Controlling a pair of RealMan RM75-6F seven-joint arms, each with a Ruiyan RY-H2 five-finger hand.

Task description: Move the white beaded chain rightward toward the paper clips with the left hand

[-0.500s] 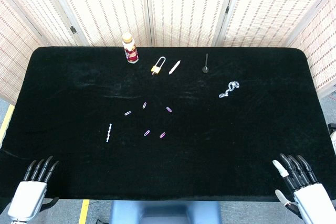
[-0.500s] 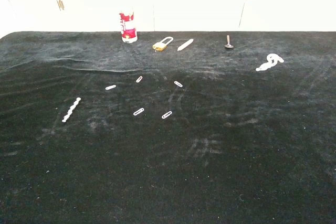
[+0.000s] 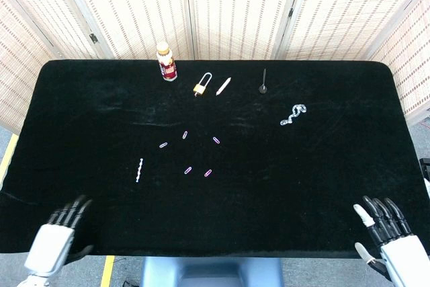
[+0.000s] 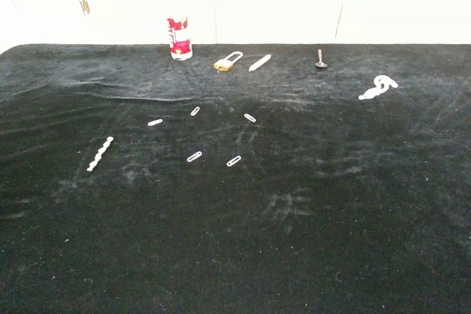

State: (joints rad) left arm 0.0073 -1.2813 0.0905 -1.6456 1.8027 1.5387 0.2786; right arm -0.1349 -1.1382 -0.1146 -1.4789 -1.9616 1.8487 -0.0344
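White beaded chain [image 3: 139,169] lies left of paper clips [image 3: 189,170], untouched. Left hand [image 3: 59,232] and right hand [image 3: 388,228] at near table edge, fingers spread, empty.

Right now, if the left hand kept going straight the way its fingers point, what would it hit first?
The left hand points up and slightly right across the black cloth-covered table. Nothing lies close ahead; the short white beaded chain looks like the first thing roughly in that line, though it may pass just beside it.
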